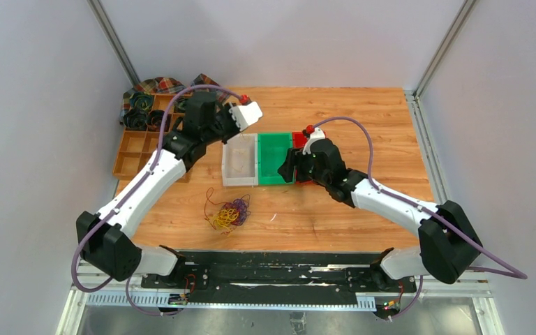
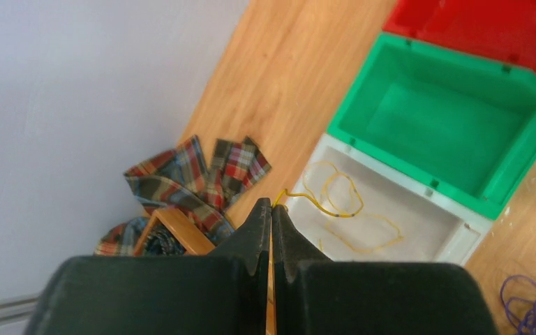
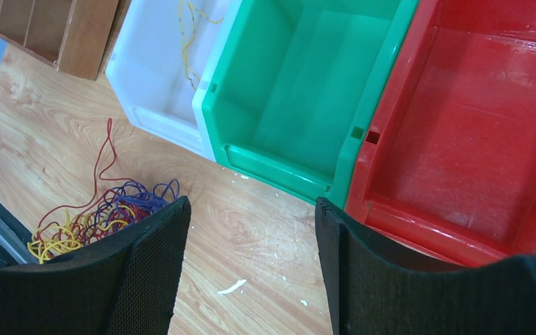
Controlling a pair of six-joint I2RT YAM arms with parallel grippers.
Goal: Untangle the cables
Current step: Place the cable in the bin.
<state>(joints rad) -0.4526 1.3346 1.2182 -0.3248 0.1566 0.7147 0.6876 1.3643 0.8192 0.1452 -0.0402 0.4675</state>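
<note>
We see the left jaws shut on a yellow wire [image 2: 336,216] at the white bin [image 2: 460,237], and the right jaws wide.

The left jaws are pressed together over a corner of the white bin, and the yellow wire runs from their tips down into it, lying there in loose loops. The right jaws stand wide apart with nothing between them, above the near edges of the green bin [image 3: 307,84] and red bin [image 3: 474,139]. The cables [image 1: 229,213], a tangled clump of yellow, dark red and purple, lie on the worktop [image 1: 349,209] in front of the white bin, apart from both arms. We see a wooden tray [image 1: 134,150] and plaid cloth [image 2: 195,174] at the far left.
</note>
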